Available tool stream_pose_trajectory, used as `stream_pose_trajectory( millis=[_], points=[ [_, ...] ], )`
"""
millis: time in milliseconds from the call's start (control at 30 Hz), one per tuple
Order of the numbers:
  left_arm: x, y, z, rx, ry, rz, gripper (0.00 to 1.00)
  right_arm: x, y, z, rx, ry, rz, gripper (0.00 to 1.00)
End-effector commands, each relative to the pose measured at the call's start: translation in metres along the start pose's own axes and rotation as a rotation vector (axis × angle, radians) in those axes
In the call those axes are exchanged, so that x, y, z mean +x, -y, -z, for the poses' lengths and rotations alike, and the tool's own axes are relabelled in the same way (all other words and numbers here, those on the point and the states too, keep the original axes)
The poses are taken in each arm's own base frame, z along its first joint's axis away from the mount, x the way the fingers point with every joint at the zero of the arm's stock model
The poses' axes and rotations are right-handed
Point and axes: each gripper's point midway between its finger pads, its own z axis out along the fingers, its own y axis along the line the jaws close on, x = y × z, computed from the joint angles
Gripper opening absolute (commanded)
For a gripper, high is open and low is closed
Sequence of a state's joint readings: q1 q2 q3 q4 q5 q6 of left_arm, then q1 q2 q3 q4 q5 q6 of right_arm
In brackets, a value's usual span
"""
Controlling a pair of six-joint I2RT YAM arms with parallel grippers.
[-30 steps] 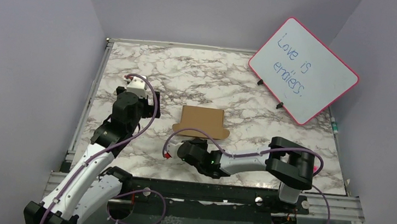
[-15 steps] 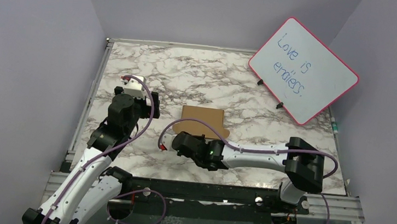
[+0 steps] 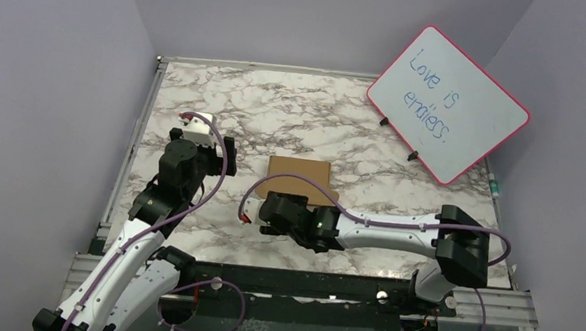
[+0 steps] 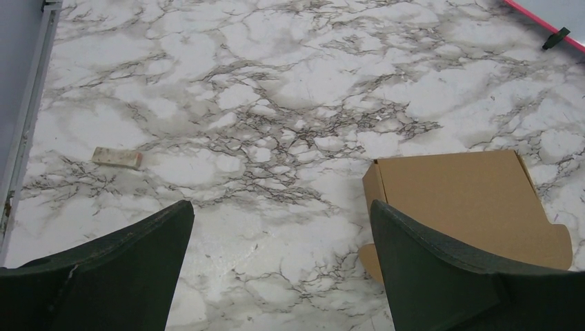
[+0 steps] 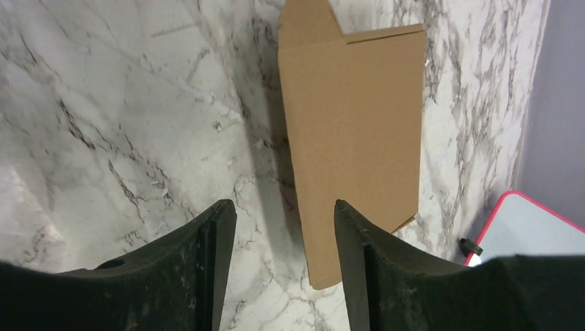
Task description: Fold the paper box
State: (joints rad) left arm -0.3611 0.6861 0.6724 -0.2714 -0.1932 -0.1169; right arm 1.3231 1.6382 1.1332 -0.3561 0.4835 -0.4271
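The paper box point(image 3: 298, 176) is a flat brown cardboard piece lying on the marble table point(image 3: 295, 113) near its middle. My right gripper point(image 3: 268, 208) hovers at the box's near-left corner. In the right wrist view the right gripper point(image 5: 283, 205) is open, with marble and the long edge of the box point(image 5: 352, 131) showing past the gap and nothing held. My left gripper point(image 4: 281, 207) is wide open and empty over bare marble, with the box point(image 4: 455, 196) lying ahead to its right.
A pink-framed whiteboard point(image 3: 448, 106) leans at the back right. A tiny tan scrap point(image 4: 117, 157) lies on the marble to the left. A metal rail point(image 3: 131, 150) runs along the table's left edge, and purple walls enclose the table.
My right gripper went from shut to open as its arm rose a little by the box's near edge. The left arm drew back slightly, then held still.
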Motion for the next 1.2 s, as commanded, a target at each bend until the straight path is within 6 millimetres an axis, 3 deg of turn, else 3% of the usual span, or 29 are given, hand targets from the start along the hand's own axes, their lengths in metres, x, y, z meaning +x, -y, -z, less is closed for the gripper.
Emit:
stream_pose_trajectory(
  millis=[0, 333, 533, 867, 1033, 1167],
  points=[
    [-0.003, -0.009, 0.0, -0.044, 0.022, -0.003, 0.99, 0.017, -0.006, -0.02, 0.077, -0.028, 0.063, 0.64],
    [0.001, -0.011, -0.004, -0.052, 0.005, -0.003, 0.99, 0.018, 0.019, -0.048, 0.357, 0.003, 0.232, 0.78],
    [0.002, -0.011, -0.005, -0.054, 0.003, -0.002, 0.99, 0.021, 0.026, -0.062, 0.452, 0.0, 0.295, 0.75],
    [0.003, -0.011, -0.006, -0.046, -0.001, -0.001, 0.99, 0.02, 0.037, -0.064, 0.494, 0.007, 0.283, 0.43],
    [0.002, -0.011, -0.005, -0.045, 0.004, 0.001, 0.99, 0.018, 0.038, -0.058, 0.454, -0.004, 0.253, 0.05],
    [0.002, -0.01, -0.006, -0.038, 0.003, -0.002, 0.99, 0.015, 0.044, -0.049, 0.431, -0.015, 0.244, 0.01]
  ],
)
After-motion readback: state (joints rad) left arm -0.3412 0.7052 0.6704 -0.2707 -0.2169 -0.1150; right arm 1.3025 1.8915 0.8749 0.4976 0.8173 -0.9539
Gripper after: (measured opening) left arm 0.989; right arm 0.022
